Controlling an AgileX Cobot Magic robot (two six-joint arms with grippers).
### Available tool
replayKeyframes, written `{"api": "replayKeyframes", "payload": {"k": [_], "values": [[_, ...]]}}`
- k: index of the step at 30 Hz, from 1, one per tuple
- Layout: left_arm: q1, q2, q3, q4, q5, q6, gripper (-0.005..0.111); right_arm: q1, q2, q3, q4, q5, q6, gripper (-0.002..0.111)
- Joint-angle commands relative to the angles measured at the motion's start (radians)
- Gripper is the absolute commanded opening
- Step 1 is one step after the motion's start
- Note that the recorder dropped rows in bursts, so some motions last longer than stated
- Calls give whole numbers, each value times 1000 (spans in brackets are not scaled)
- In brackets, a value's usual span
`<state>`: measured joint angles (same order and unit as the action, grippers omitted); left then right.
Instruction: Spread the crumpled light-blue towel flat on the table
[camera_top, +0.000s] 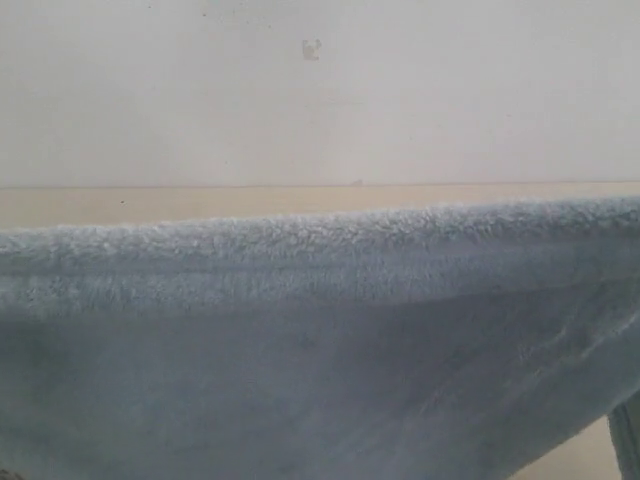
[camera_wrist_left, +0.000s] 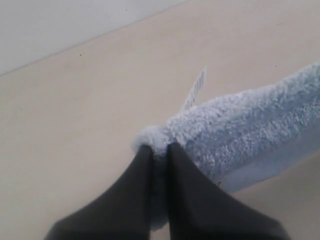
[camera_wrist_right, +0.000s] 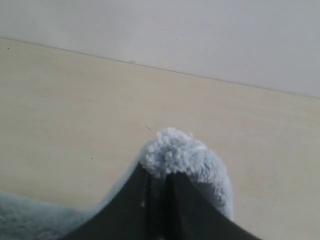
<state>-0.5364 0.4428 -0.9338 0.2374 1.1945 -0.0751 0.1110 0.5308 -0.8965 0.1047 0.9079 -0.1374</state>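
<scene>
Two pinches hold your towel (camera_top: 320, 340) up. Your left fingers (camera_wrist_left: 127, 205) are closed tight on a corner beside the white label (camera_wrist_left: 199, 84), and your right fingers (camera_wrist_right: 125, 215) clamp another fluffy corner. The towel hangs stretched across the exterior view, with the desk (camera_top: 200, 204) showing behind its top edge.

In the exterior view, the towel (camera_top: 300, 350) fills the lower half of the frame from edge to edge. Behind its upper edge, a strip of the table (camera_top: 200, 203) crosses mid-frame. The wall (camera_top: 300, 100) occupies the upper half. One towel fold sits clamped in the left gripper (camera_wrist_left: 159, 150), with a label (camera_wrist_left: 199, 85) just beside it. Another fold sits in the right gripper (camera_wrist_right: 159, 175).
</scene>
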Motion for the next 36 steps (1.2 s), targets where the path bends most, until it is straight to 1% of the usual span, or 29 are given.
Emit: {"api": "replayKeyframes", "payload": {"k": [1,4,7,10,13,17,20,23,25,27,28,30,33,34,35,36], "values": [[2,-84,0,-39,27,-14,4,-1,-63,-7,-6,63,-6,4],[2,-126,-30,-50,27,-14,4,-1,-95,-7,-6,62,-6,4],[2,-133,-89,-26,27,-14,4,-1,-100,-18,-9,59,-9,4],[2,-122,-130,45,27,-14,4,-1,-65,-25,-13,38,-18,4],[2,-80,-137,117,27,-14,4,-1,2,-25,-13,21,-22,4],[2,38,-135,189,27,-14,4,-1,143,-25,-20,11,-45,4],[2,137,-113,248,27,-25,4,-1,266,-23,-26,-69,-51,4],[2,243,-54,309,12,-55,4,-1,431,-23,-28,-172,-56,4],[4,328,-4,414,-45,-124,4,-1,543,-30,-28,-233,-56,4],[11,425,30,525,-89,-213,4,-1,677,-69,-28,-252,-65,4],[26,479,40,569,-119,-249,4,-1,732,-95,-22,-252,-75,4],[88,578,43,582,-205,-266,4,-1,868,-191,1,-240,-99,4],[217,740,36,533,-382,-267,4,-1,1061,-361,27,-205,-136,4],[269,802,24,509,-445,-260,4,-1,1108,-420,27,-191,-138,4],[318,866,3,475,-500,-242,4,-1,1175,-513,27,-161,-140,4],[355,930,-21,437,-534,-226,4,-1,1215,-574,29,-141,-138,4]]}}
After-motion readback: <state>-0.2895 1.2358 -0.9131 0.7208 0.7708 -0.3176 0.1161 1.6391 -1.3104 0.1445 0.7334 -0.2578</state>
